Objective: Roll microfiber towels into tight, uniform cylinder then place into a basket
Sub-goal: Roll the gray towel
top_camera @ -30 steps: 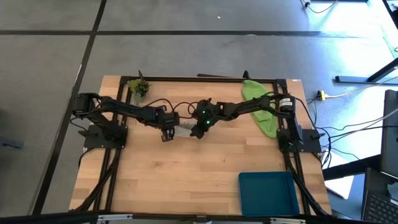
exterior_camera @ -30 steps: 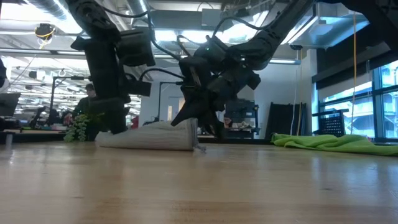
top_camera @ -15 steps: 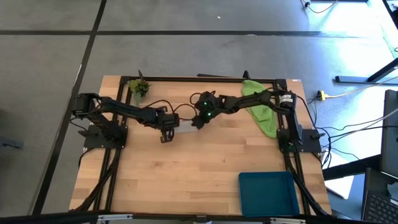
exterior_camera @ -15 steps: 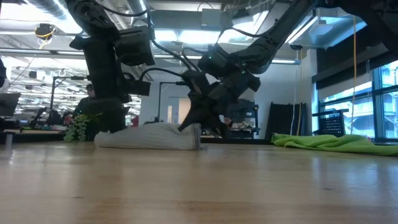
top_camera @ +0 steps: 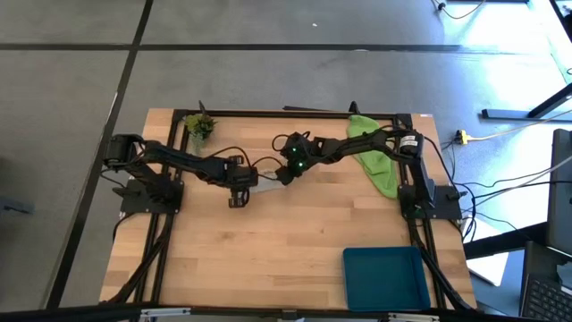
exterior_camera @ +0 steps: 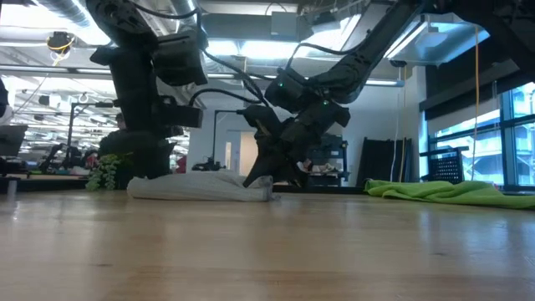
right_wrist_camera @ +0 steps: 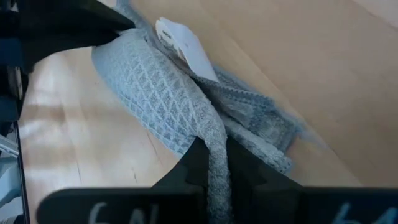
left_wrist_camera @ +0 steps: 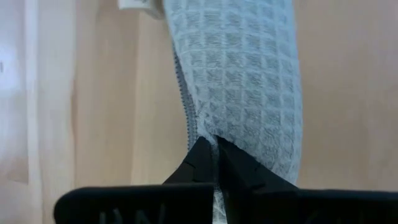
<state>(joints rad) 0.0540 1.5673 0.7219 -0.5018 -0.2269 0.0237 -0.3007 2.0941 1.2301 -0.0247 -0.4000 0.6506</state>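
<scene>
Pinching one end of the pale grey waffle-weave microfiber towel [left_wrist_camera: 249, 81], the left gripper [top_camera: 237, 196] with fingers pressed together on cloth, the right gripper [top_camera: 282, 174] clamping the opposite end, the half-rolled towel lying between them on the wooden table [top_camera: 268, 250], the lime green cloth towel [top_camera: 375, 161] beyond the right gripper, the teal-blue plastic basket [top_camera: 384, 277] well apart from both.

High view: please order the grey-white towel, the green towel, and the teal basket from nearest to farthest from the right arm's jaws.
Measured from the right gripper, at table centre-rear:
1. Grey-white towel: held in the jaws, between both grippers.
2. Green towel: to the right, at the far right corner.
3. Teal basket: near right corner, clearly farthest.
</scene>
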